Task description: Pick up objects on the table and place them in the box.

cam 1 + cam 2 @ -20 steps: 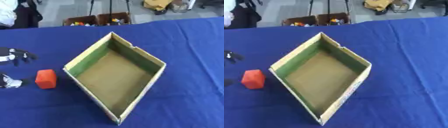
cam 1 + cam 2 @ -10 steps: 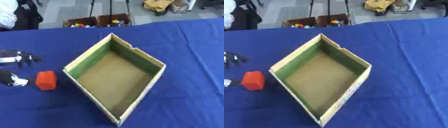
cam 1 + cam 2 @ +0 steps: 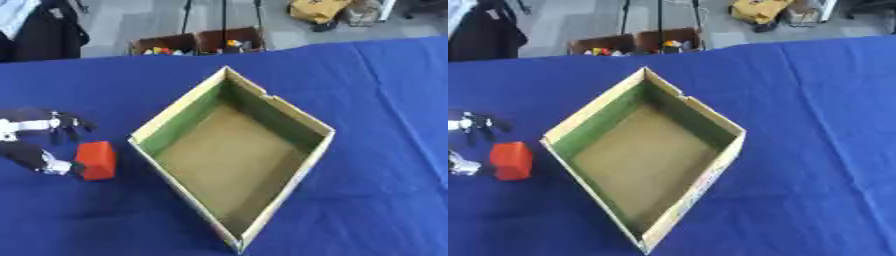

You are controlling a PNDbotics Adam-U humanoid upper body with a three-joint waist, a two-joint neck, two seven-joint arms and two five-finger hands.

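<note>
Left of the box (image 3: pixel 232 160), my left hand (image 3: pixel 39 142) brackets the red block (image 3: pixel 96 160), fingers spread, nothing gripped; it looks light and rigid, so I'd pinch its flat sides.

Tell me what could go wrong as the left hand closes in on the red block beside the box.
1. The left hand brackets the red block with a digit at its left face and the others above; the grasp looks incomplete, so the block could be nudged away or tip.
2. The box wall stands high right beside the block; a low carry could knock the rim and shift the box.
</note>
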